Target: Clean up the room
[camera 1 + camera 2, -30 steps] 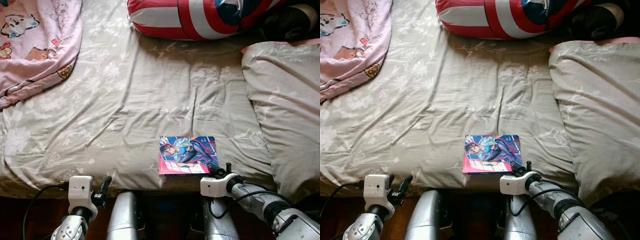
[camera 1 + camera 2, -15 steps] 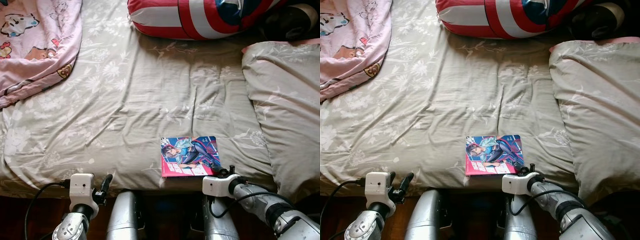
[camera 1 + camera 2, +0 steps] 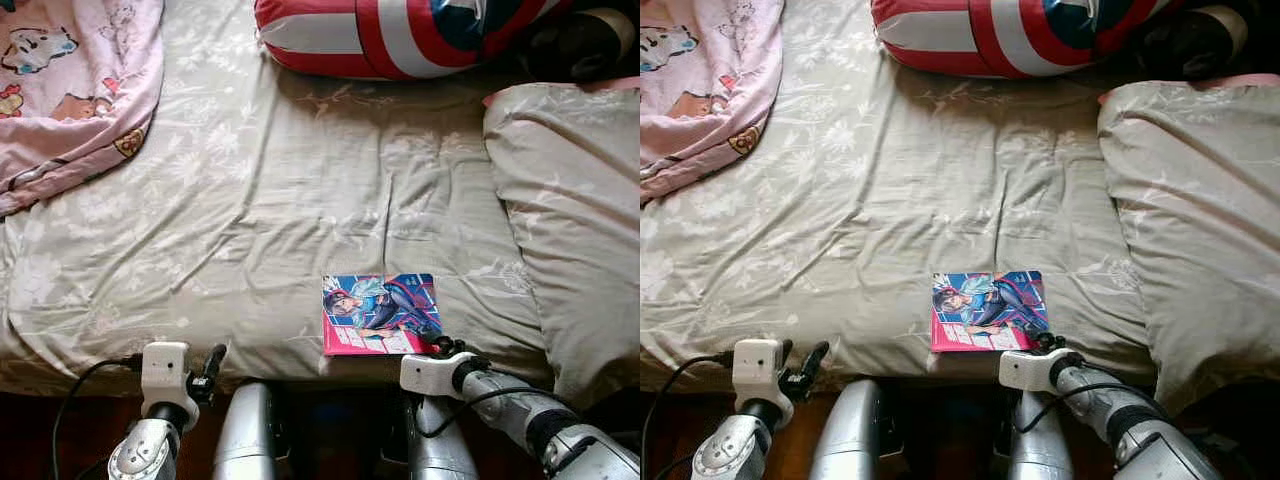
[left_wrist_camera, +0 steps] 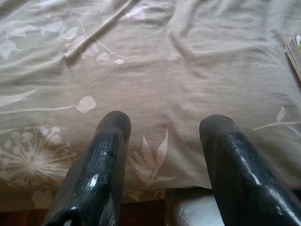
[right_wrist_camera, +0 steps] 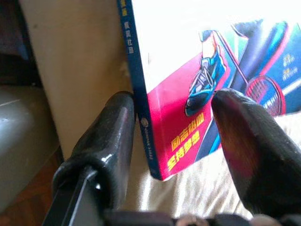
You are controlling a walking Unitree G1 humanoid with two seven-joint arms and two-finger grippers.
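Right hand (image 3: 443, 347): at the near edge of the bed, at the near right corner of the comic book; its two black fingers (image 5: 110, 141) stand spread on either side of that corner, one by the blue spine, the other over the cover, not clamped onto it.
Comic book (image 3: 379, 313): lies flat, cover up, on the bed sheet close to the near edge of the bed, a little right of the middle; the cover is pink and blue with a drawn figure, and yellow lettering shows near the corner between the fingers.
Left hand (image 3: 207, 368): low at the near edge of the bed, toward the near left, well apart from the book; its fingers (image 4: 94, 169) are spread with nothing between them, pointing at bare sheet.
Bed sheet (image 3: 260, 200): grey-green with a pale flower print, wrinkled across the middle.
Pillow (image 3: 570, 210): in the same floral fabric, along the right edge of the bed, just right of the book but not touching it.
Striped cushion (image 3: 400, 35): red, white and blue, at the far edge of the bed.
Pink blanket (image 3: 70, 90): cartoon-printed, bunched at the far left corner of the bed.
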